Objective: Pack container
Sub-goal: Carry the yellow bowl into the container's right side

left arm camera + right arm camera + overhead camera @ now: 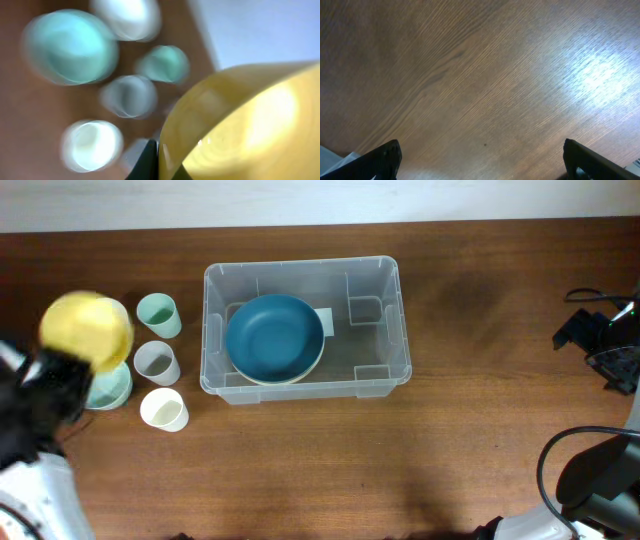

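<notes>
The container (212,330) stands mid-bench, nearer the far edge than the near one, its long sides running left to right. Inside it, toward its left end, sits a blue bowl (274,338), open side up, with a white label (326,322) showing on the base just beside the bowl.

The left gripper (157,162) is pressed together on the rim of a yellow bowl (87,330); the wrist view shows a dark finger (147,160) against that rim. Bowl and gripper are near the bench's left edge, blurred in both views. The container lies to the right of this gripper, apart from it, with three cups in a column between them: a green cup (158,315) farthest back, a grey cup (156,362) in the middle, and a white cup (163,409) nearest the front. A teal bowl (110,388) shows partly from under the yellow bowl, left of the grey cup. The yellow bowl is not over the container.

The right gripper (485,157) has its fingers spread wide, with nothing between them but the bare wood of the bench (450,450). It is at the bench's right edge, and the container lies well apart to its left.
</notes>
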You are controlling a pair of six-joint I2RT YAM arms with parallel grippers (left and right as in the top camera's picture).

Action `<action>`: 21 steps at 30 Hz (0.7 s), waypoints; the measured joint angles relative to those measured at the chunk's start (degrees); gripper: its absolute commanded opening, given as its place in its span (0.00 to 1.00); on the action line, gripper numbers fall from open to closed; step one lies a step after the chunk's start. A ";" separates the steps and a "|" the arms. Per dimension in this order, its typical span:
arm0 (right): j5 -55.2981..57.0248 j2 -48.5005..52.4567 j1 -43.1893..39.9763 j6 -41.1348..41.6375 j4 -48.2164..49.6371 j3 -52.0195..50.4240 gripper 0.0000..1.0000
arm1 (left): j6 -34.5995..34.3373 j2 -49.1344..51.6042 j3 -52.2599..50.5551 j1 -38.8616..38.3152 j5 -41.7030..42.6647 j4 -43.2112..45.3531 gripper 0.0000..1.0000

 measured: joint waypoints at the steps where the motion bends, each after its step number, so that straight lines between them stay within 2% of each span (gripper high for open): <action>1: -0.02 0.00 0.00 -0.04 0.00 0.00 0.99 | 0.02 -1.14 0.15 -3.02 0.42 2.01 0.01; 6: -0.02 0.00 0.00 -0.04 0.07 0.00 0.99 | 0.02 -2.47 0.48 -25.16 -3.52 14.71 0.01; 11: -0.02 0.00 0.00 -0.07 0.00 -0.02 0.99 | 0.04 4.13 0.68 -45.62 -12.44 26.95 0.03; 16: 0.00 0.00 0.00 -0.02 0.02 -0.04 0.99 | 1.55 17.92 0.87 -57.70 -17.16 39.63 0.09; 21: 0.00 0.00 0.00 -0.04 0.00 -0.04 0.98 | 2.25 29.55 0.70 -60.76 -18.84 45.29 0.10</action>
